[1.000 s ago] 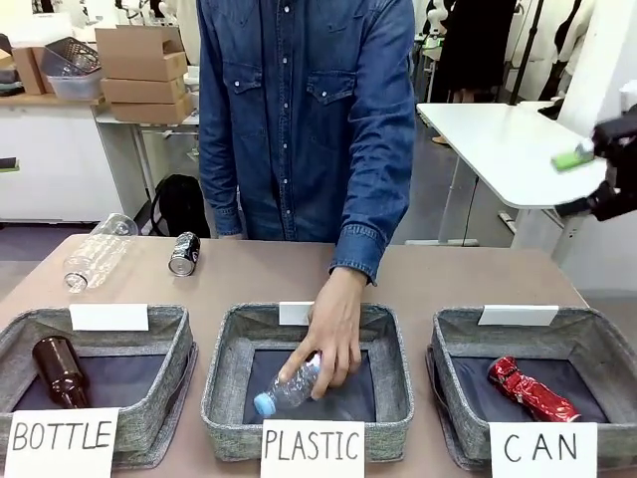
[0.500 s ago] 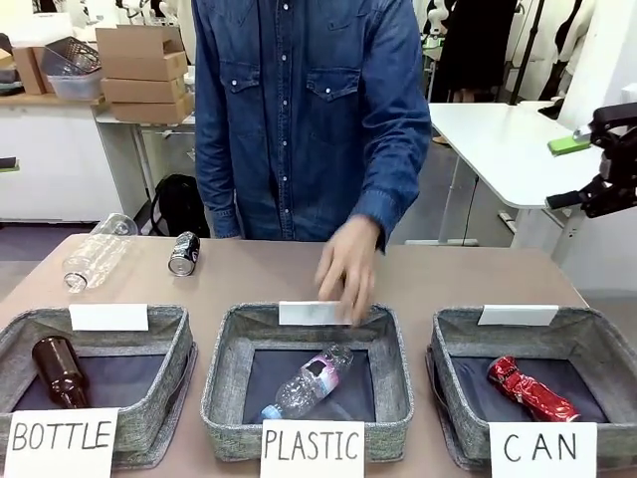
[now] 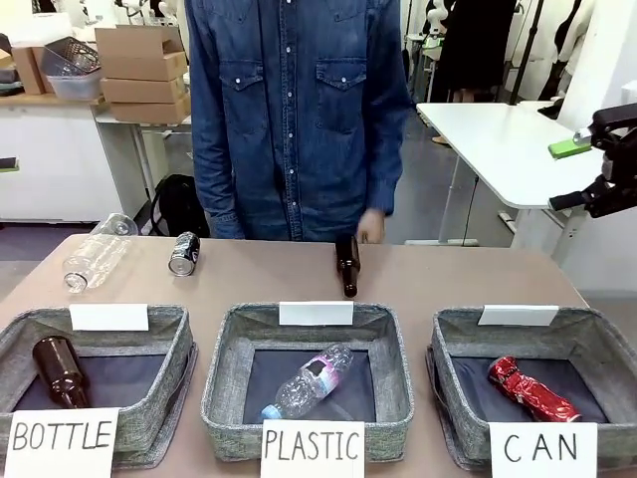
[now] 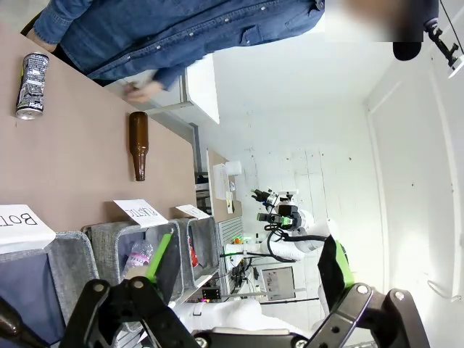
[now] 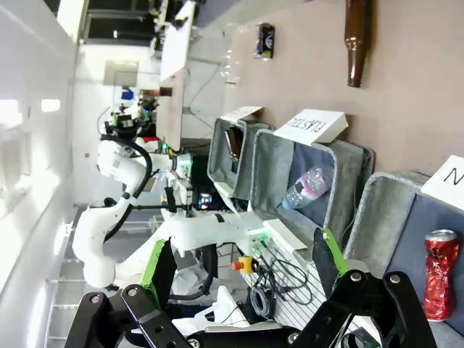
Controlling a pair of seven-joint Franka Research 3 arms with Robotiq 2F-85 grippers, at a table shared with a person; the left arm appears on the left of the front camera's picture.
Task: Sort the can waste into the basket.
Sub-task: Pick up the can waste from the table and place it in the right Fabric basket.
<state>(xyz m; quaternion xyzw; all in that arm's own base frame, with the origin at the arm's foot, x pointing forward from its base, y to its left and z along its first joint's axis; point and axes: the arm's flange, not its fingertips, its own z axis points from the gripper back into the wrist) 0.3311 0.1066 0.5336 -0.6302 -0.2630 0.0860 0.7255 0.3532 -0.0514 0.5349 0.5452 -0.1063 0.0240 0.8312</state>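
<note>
The person's hand [image 3: 370, 227] has pulled back from the middle basket to the far table edge, leaving the clear plastic bottle [image 3: 304, 381] lying inside. A brown bottle [image 3: 346, 265] that was not on the table a second ago now lies just beyond that basket.

Nearest, in the row of three, the basket [image 3: 453, 324] with the "CAN" card sits at the robot's right end. The red can [image 3: 532, 390] already lies in it, crumpled and slanted across the floor.

Farther off, the black and silver can [image 3: 184, 253] lies on its side on the bare table, beyond the "BOTTLE" basket at the left end. Its long axis runs roughly away from the robot, one end face turned this way. It is well apart from the "CAN" basket, the whole row between them (so a carry across the table looks likely).

Judging by sides, the left arm is the nearer one. The left gripper [image 4: 246, 250] has its fingers spread wide with nothing between them. The right gripper [image 3: 569, 175] hangs high off the table's right edge, also spread wide and empty.
</note>
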